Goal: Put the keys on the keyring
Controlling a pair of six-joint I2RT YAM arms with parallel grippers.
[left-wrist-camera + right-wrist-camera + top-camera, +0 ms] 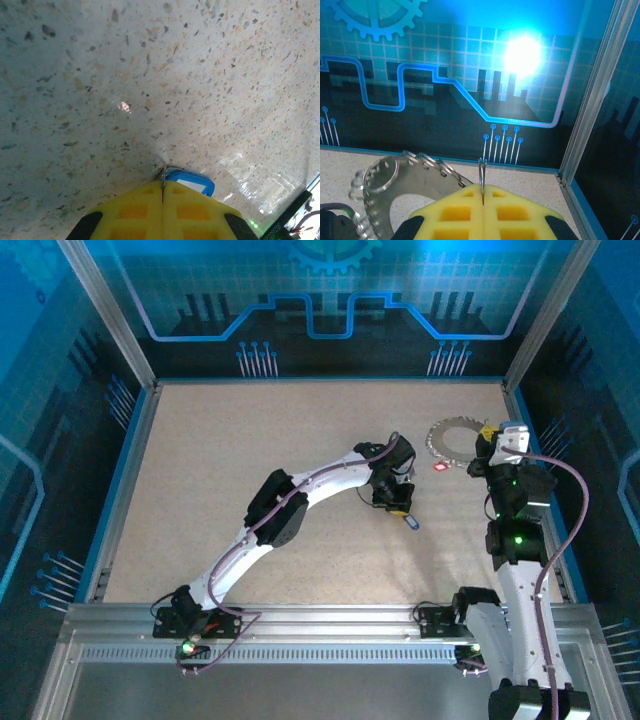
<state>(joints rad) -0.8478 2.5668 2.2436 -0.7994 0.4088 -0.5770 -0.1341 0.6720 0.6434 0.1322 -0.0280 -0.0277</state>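
Clearly the step in hand is lifting the blue key (192, 181) and carrying it to the ring. From its base, the left arm (300, 502) reaches low toward 2 o'clock, elbow bent and wrist tipped down at the table (100, 75). The left gripper (162, 184) has its yellow pads pressed together on a thin metal sliver of the blue key, whose head lies at the fingertips' 4 to 5 o'clock. That pinch looks slight, so raise it slowly and straight up, checking that the key comes along. The red key (440, 467) lies loose at the 7 o'clock of the keyring (395, 192). The right gripper (481, 186), at the keyring's 3 o'clock from above, is clamped on what looks like a rim loop. The right arm (520, 570) runs toward 12 o'clock along the table's right edge.
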